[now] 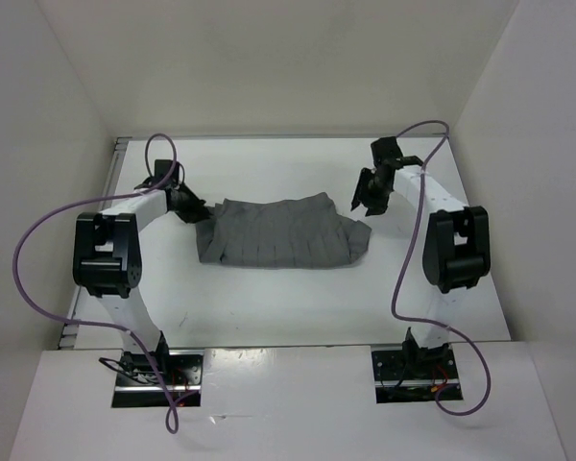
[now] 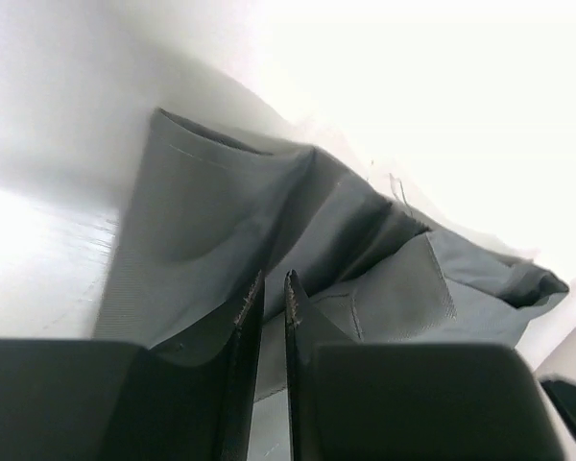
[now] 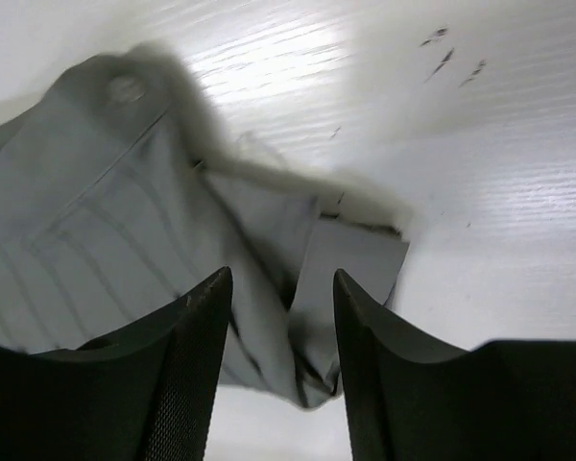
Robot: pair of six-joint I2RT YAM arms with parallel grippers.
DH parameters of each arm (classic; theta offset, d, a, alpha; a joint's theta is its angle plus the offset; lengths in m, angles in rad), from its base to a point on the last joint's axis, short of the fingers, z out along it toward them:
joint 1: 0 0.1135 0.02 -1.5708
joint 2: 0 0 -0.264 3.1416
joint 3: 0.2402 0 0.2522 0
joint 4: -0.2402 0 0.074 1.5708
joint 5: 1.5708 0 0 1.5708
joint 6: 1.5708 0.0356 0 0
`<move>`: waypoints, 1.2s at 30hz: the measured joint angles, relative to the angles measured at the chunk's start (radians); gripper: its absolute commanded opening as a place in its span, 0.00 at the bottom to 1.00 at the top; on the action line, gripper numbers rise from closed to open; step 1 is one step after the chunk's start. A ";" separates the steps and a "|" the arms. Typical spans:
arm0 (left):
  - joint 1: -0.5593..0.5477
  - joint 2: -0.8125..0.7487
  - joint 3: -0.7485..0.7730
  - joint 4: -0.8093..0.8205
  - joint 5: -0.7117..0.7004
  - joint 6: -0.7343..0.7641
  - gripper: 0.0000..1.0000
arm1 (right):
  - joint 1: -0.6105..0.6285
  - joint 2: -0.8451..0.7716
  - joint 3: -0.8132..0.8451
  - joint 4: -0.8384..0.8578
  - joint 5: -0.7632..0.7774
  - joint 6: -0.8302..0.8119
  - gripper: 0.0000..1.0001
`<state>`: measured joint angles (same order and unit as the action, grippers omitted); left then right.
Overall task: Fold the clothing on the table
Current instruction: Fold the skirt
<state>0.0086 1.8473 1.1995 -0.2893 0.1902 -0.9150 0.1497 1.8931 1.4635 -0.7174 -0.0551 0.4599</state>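
Observation:
The grey pleated clothing [image 1: 278, 233] lies bunched across the middle of the white table [image 1: 269, 307]. My left gripper [image 1: 197, 211] is at its left end. In the left wrist view the fingers of that gripper [image 2: 272, 279] stand almost together, just over the clothing [image 2: 202, 221], holding nothing. My right gripper [image 1: 360, 204] hovers just above the garment's right end. In the right wrist view it [image 3: 280, 274] is open, its fingers well apart over a folded corner of the clothing [image 3: 96, 221], holding nothing.
White walls [image 1: 67, 115] close in the table on the left, right and back. Purple cables [image 1: 24, 250] loop beside both arms. The arm bases [image 1: 158, 370] sit at the near edge.

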 measured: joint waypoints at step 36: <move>0.019 -0.037 -0.113 0.008 -0.001 0.023 0.22 | 0.057 -0.059 -0.200 0.044 -0.279 -0.094 0.50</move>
<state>0.0273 1.8103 1.0870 -0.2810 0.1894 -0.8921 0.2070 1.8339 1.2640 -0.6735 -0.3344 0.3656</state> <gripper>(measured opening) 0.220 0.503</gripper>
